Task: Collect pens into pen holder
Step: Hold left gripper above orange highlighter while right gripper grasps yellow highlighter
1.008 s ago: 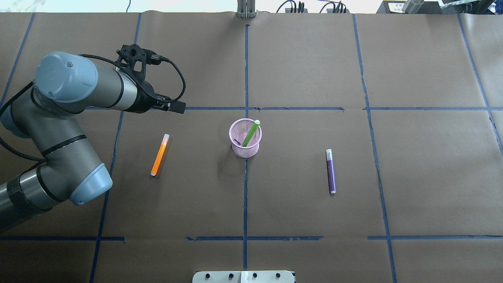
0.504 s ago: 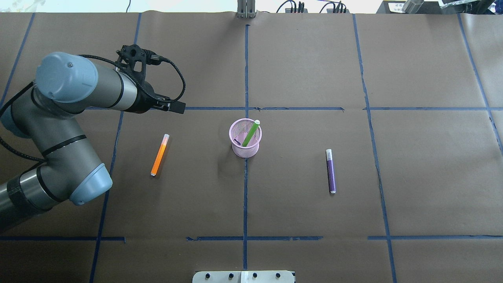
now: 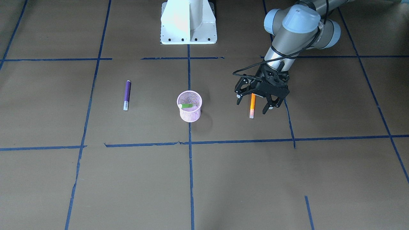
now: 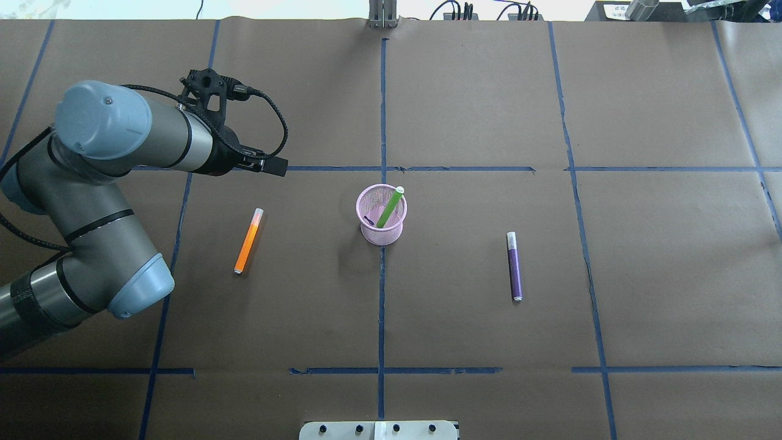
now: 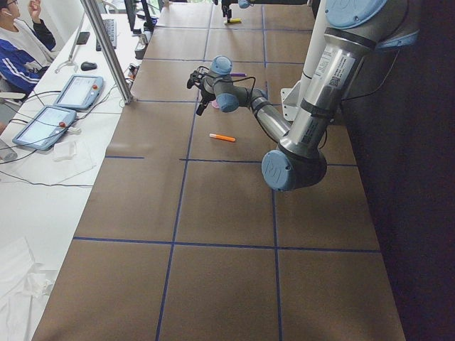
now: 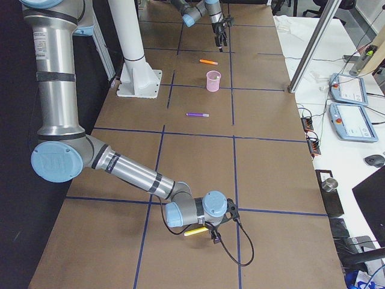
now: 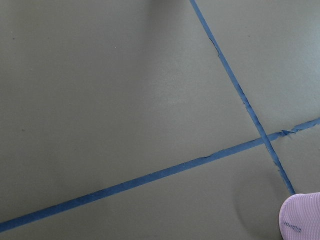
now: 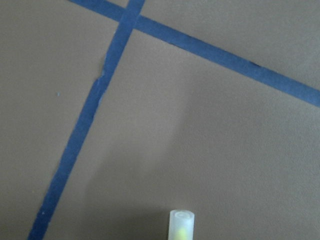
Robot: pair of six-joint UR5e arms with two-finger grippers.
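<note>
Pen holder (image 4: 391,232) astride blue tape line (image 4: 381,305)

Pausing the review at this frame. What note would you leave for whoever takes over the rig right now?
Left gripper: open, empty, raised near the orange pen, not on it.
Right gripper: low, about to grip. It is still open. A yellow marker shows at it.
Done: green pen stands in the pen holder.
Left: orange pen and purple pen lie flat, one on each side of the pen holder.
</note>
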